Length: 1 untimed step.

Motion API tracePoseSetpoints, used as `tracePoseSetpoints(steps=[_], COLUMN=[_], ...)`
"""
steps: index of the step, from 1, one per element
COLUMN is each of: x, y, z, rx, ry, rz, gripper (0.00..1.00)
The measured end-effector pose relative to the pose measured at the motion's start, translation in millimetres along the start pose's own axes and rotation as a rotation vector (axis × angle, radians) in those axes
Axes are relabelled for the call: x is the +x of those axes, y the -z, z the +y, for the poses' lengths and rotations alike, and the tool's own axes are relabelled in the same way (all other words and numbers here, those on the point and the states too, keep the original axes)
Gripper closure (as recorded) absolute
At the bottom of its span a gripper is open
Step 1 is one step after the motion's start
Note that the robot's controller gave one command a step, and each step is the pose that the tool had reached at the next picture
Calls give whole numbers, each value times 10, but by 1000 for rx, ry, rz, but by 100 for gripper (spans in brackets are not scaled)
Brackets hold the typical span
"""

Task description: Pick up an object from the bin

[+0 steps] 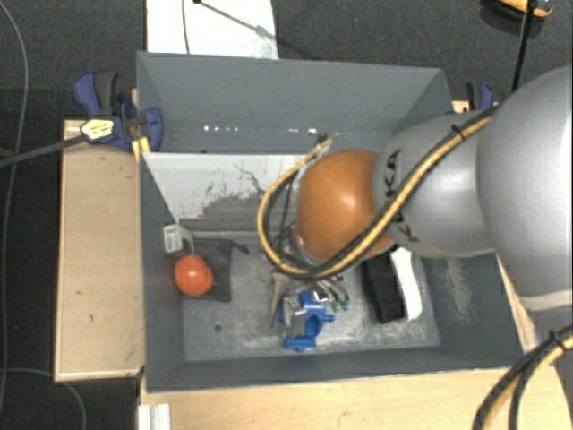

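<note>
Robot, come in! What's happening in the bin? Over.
Gripper low over blue plastic thing, front middle of bin. Black-and-white brush close beside it. Orange ball off at the view's left, clear of it.

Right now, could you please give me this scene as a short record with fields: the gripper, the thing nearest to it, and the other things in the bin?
gripper: low in the bin's front middle, below the orange wrist cover
nearest thing: blue plastic thing, directly under the gripper, close to the front wall
held: cannot tell
left side: orange ball; small clear piece just behind it
right side: black and white oblong thing, beside the gripper, apart from the blue thing
container: grey bin
</note>
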State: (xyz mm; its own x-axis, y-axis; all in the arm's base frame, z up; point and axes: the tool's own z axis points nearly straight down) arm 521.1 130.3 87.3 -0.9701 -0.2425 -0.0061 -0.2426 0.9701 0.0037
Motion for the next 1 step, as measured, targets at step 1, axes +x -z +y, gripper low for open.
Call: tracePoseSetpoints(steps=[1], x=[-4], y=[-17], z=[-282], rx=[-1], ry=[76], rz=[-6], gripper=[0])
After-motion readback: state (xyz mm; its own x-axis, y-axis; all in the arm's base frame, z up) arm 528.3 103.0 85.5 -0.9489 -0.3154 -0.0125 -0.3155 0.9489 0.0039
